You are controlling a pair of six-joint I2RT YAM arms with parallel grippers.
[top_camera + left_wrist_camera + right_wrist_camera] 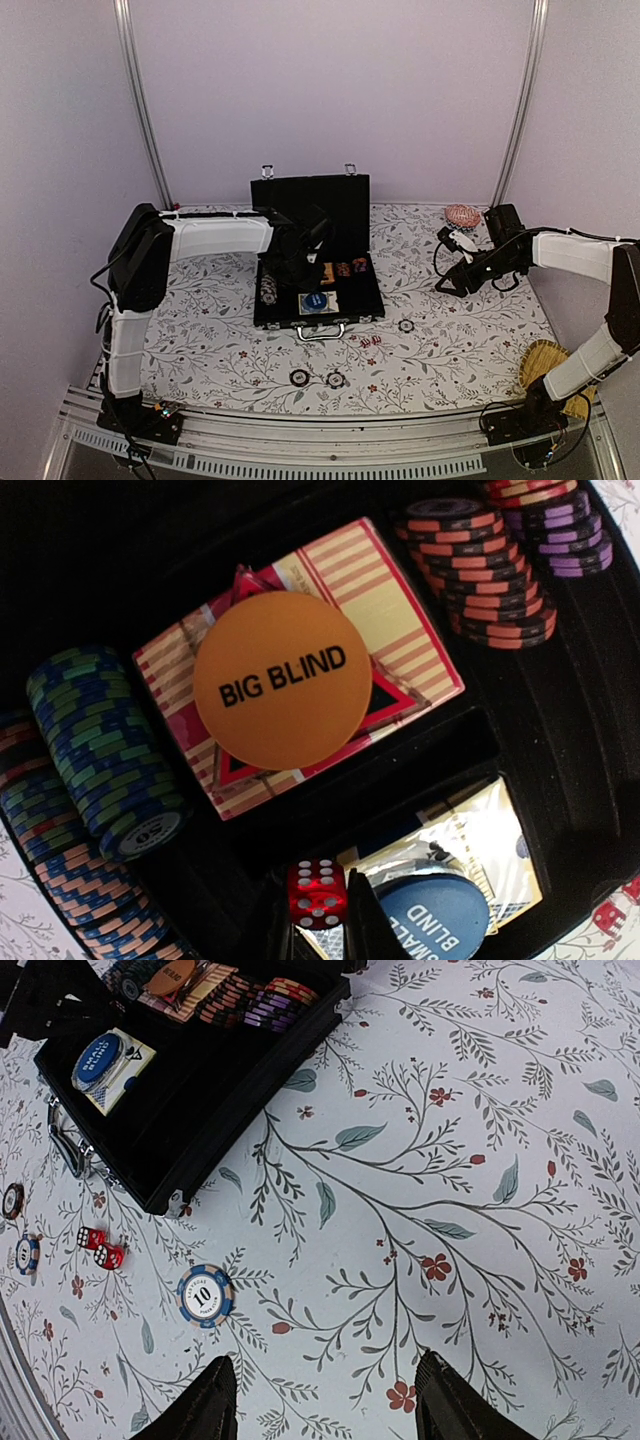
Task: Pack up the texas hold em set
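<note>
The black briefcase [345, 305] lies open mid-table with its lid upright. My left gripper [318, 905] reaches into it, over the case's left part [297, 262], and is shut on a red die [318, 890]. Below it lie an orange BIG BLIND disc [282, 680] on a card deck [400, 610], a blue SMALL BLIND disc [432, 918] and rows of chips [105, 750]. My right gripper [325, 1415] hangs open over bare cloth to the right of the case [462, 272]. A blue-white "10" chip [205, 1295] and two red dice [97, 1246] lie on the table.
Two more chips [299, 377] [335, 380] lie near the front edge. A pink shell-like object [462, 215] sits at the back right and a yellow straw item [545, 365] at the right edge. The flowered tablecloth [200, 340] covers the table.
</note>
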